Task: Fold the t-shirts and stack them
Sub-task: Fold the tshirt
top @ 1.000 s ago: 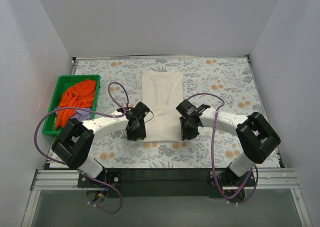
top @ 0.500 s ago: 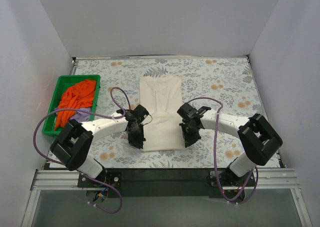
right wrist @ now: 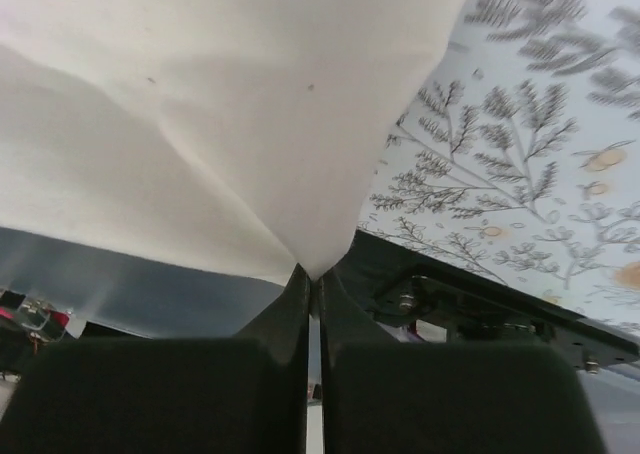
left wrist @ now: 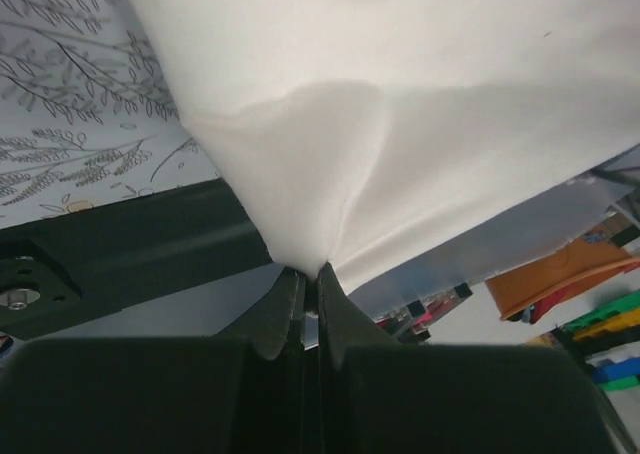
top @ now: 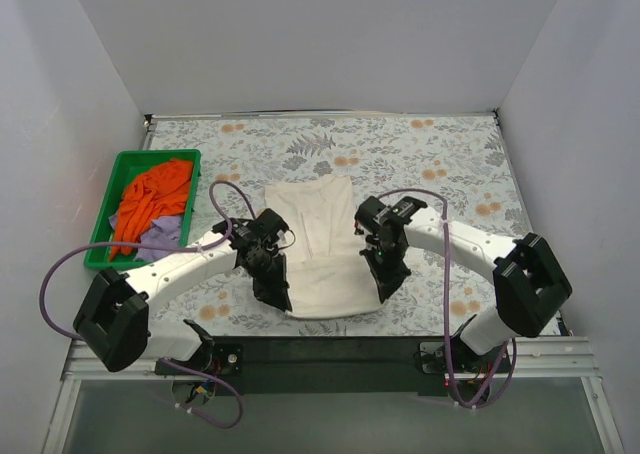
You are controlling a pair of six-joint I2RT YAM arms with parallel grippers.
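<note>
Cream t-shirt (top: 315,236) lies mid-way across the floral table (top: 450,154), near hem raised. Left gripper (top: 274,294) and right gripper (top: 389,285) each pinch a near corner. Carry both corners toward the collar together, level and taut. Uneven travel likely skews the fold.

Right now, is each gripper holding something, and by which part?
Both hold the cream t-shirt: the left gripper pinches its near left corner, the right gripper its near right corner.
</note>
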